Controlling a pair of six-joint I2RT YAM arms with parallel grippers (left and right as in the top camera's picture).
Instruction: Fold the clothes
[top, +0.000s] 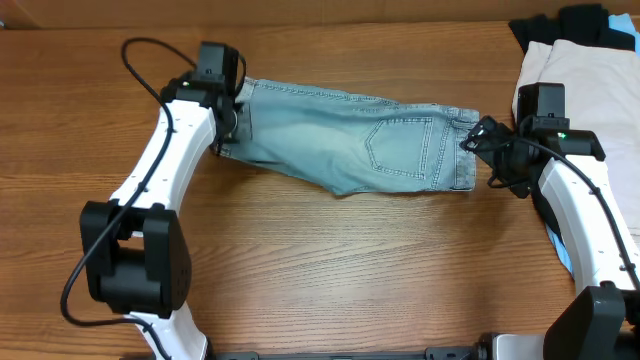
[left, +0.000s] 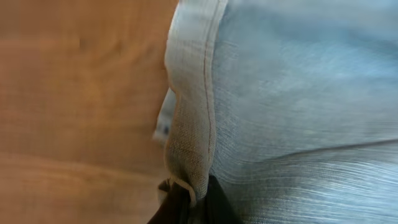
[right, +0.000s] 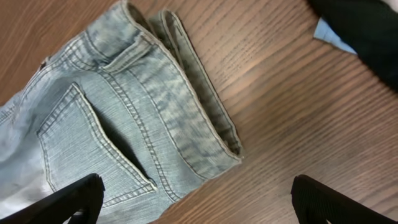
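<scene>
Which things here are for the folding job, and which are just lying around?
For the job:
- denim shorts, folded in half, leg end lifted
- left end effector, pinching a leg hem
- right end effector, open near the waistband

Just lying about, at the right side of the table:
- beige garment
- black garment
- light-blue cloth, mostly hidden

Robot lab bench, by look of it, not home. Wood-grain table (top: 330, 270) with two white-and-black arms based at near edge: left arm (top: 165, 150), right arm (top: 590, 210). Black cable (top: 126, 55) loops loose off left arm; green status light (top: 562, 134) on right. Denim shorts (top: 350, 140) folded in half mid-table, left end held up. Beige garment (top: 590, 80) and black garment (top: 570, 25) heaped at far right corner.
</scene>
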